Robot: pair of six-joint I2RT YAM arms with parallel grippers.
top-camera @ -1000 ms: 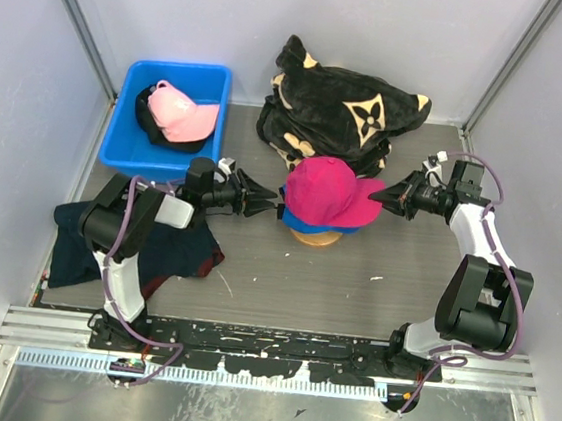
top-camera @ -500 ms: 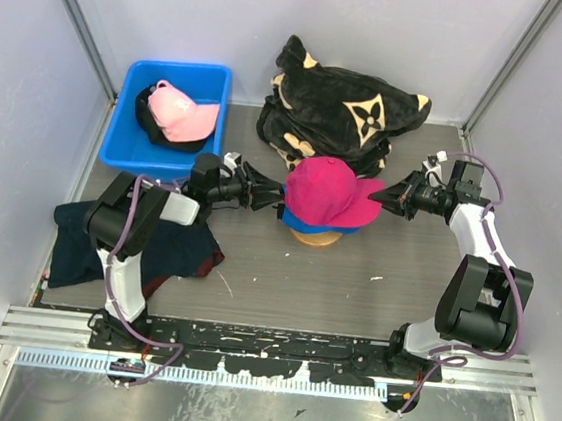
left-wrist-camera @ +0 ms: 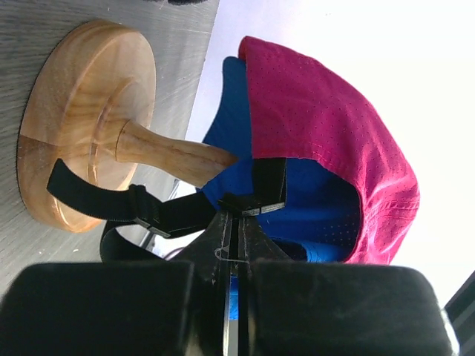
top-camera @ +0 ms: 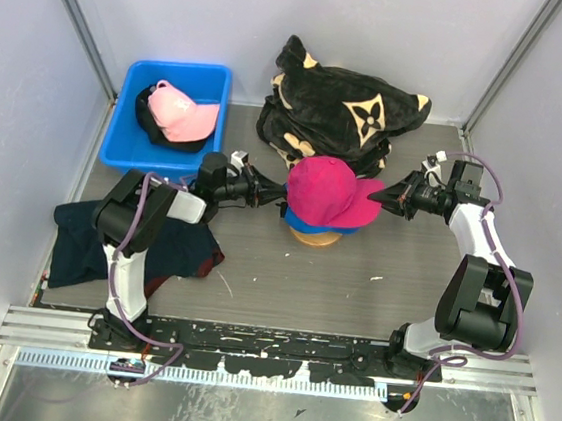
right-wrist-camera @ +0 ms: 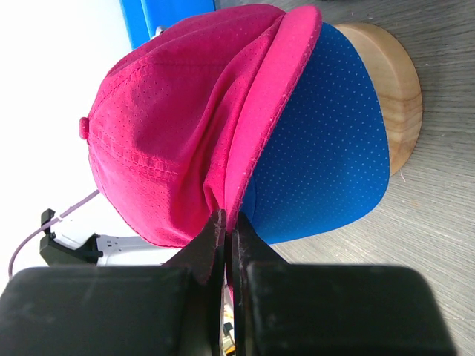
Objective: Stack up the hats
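A magenta cap (top-camera: 329, 188) sits over a royal blue cap (top-camera: 310, 226) on a wooden stand (top-camera: 320, 239) at mid-table. My right gripper (top-camera: 381, 195) is shut on the magenta cap's brim edge (right-wrist-camera: 245, 178), with the blue brim (right-wrist-camera: 326, 148) just below. My left gripper (top-camera: 270, 195) is at the back of the stacked caps, jaws together on a black back strap (left-wrist-camera: 267, 185). I cannot tell which cap the strap belongs to. A light pink cap (top-camera: 181, 112) lies on a black cap (top-camera: 152, 129) in the blue bin (top-camera: 125, 159).
A big black plush bundle (top-camera: 342, 106) with tan flower marks lies right behind the stand. A flat dark navy cloth (top-camera: 146, 247) lies under my left arm at front left. Grey walls close the table's sides and back.
My left gripper has moved right to the back of the stacked caps and its fingers have gone from spread to shut. The right gripper has held still on the brim.
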